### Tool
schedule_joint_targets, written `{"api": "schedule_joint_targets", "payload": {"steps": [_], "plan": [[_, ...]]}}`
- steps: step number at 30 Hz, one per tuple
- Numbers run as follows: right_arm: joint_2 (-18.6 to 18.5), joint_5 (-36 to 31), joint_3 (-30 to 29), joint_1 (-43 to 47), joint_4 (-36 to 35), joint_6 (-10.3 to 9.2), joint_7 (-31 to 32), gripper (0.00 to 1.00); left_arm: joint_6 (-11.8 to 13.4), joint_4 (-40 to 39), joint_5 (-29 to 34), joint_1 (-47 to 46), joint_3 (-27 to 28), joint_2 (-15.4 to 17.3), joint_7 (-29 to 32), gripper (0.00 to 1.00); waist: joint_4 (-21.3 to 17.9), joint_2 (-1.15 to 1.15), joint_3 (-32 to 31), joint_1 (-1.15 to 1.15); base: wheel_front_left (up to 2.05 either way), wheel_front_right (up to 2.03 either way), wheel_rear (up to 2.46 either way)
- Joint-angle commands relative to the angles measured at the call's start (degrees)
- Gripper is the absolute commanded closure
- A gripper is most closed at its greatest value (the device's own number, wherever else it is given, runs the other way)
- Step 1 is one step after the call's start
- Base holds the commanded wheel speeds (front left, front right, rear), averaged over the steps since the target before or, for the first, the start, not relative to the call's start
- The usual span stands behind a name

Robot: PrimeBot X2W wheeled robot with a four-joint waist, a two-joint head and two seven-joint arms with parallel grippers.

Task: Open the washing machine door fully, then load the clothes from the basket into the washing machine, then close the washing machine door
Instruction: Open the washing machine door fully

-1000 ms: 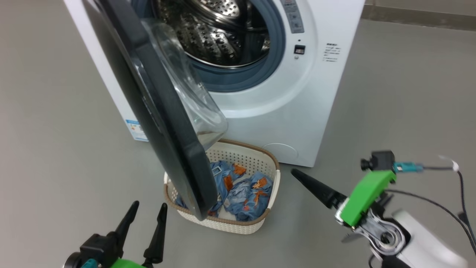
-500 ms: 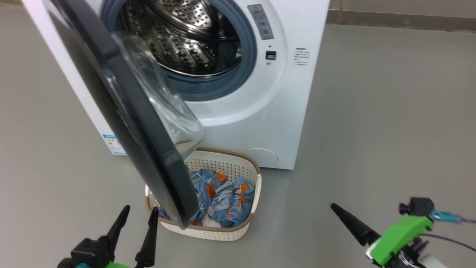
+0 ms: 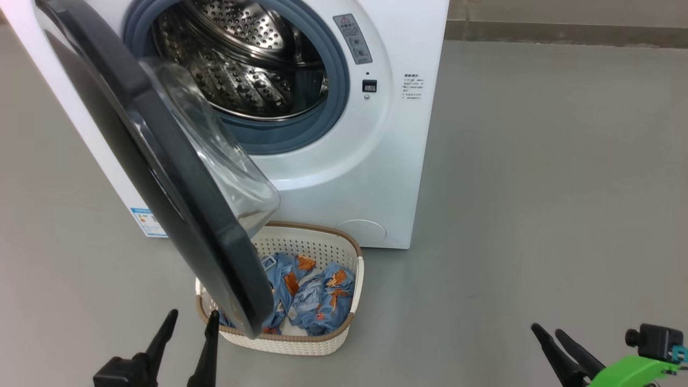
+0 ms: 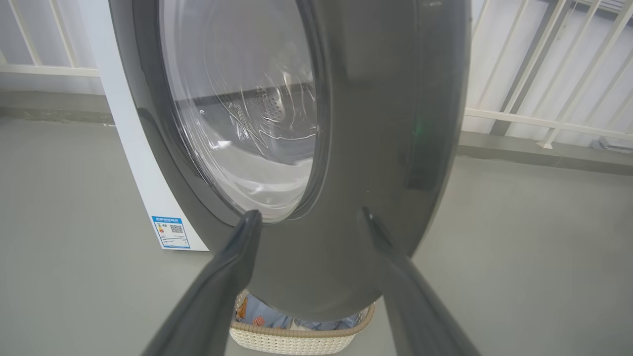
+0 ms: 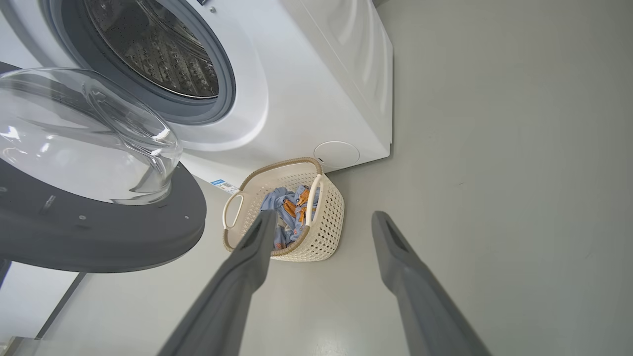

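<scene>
Standing partly swung out, the washing machine door (image 3: 161,177) is attached at the left side of the opening and projects toward the robot. In the head view its glossy black rim is seen nearly edge-on, and the clear glass bowl faces the opening. The washing machine (image 3: 387,161) stands on the grey floor (image 3: 537,188). Its grey gasket (image 3: 328,118) and perforated steel drum (image 3: 242,59) are exposed. A small blue label sticker (image 3: 146,221) is fixed low at the left corner of the front panel.

The basket (image 3: 301,344) sits on the floor just in front of the machine's lower front panel. In the head view, the lower edge of the door overlaps the left part of the basket. The clothes (image 3: 312,301) lie crumpled inside the basket, light blue with orange figures.

The left gripper (image 3: 193,313) is at the lower left of the head view. Its two fingers are spread wide and hold nothing. The fingertips are near the lower rim of the door and the left corner of the basket, apart from both. In the left wrist view the fingers point at the outer face of the door.

The right gripper (image 3: 546,329) is at the lower right, above the floor and well apart from the basket. In the right wrist view its fingers are spread wide, hold nothing and point toward the basket.
</scene>
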Motion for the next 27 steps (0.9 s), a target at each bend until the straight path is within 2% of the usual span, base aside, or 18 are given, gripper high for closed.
{"api": "schedule_joint_targets", "payload": {"steps": [1, 5, 10, 14, 17, 22, 27], "plan": [[-1.81, -1.35, 0.49, 0.89, -0.24, 0.18, -1.16, 0.0, -0.09, -1.6, 0.59, -1.07, 2.35, 0.63, -0.37, 0.0, -0.1, 0.0, -0.1, 0.0, 0.0, 0.0, 0.0], [-1.8, -7.14, -2.49, 0.9, 1.83, 0.18, -1.86, 0.0, -0.09, -1.74, 0.66, -0.81, 2.72, 0.57, -0.37, 0.0, -0.33, 0.0, -0.16, 0.0, 0.0, 0.0, 0.0], [1.93, -19.86, -16.26, 3.6, 0.67, 0.18, -1.9, 0.0, -0.09, -1.98, 0.86, -0.57, 3.33, 0.48, -0.37, 0.0, -0.48, 0.0, -0.27, 0.0, 0.0, 0.0, 0.0], [6.35, -31.14, -27.62, 7.54, -3.57, 0.18, -1.91, 0.0, -0.09, -2.14, 0.94, -0.39, 3.57, 0.46, -0.37, 0.0, -0.43, 0.0, -0.39, 0.0, 0.0, 0.0, 0.0], [9.41, -38.74, -33.48, 10.17, -7.33, 0.18, -1.91, 0.0, -0.09, -2.27, 1.05, -0.26, 3.67, 0.43, -0.37, 0.0, -0.36, 0.0, -0.43, 0.0, 0.0, 0.0, 0.0], [12.71, -48.48, -37.92, 13.6, -12.15, 0.18, -1.91, 0.0, -0.09, -2.46, 1.09, -0.34, 3.5, 0.51, -0.37, 0.0, -0.1, 0.0, -0.44, 0.0, 0.0, 0.0, 0.0], [14.04, -52.21, -38.22, 15.35, -12.72, 0.18, -1.91, 0.0, -0.09, -2.32, 0.99, -0.33, 3.5, 0.47, -0.37, 0.0, 0.1, 0.0, -0.45, 0.0, 0.0, 0.0, 0.0]]}}
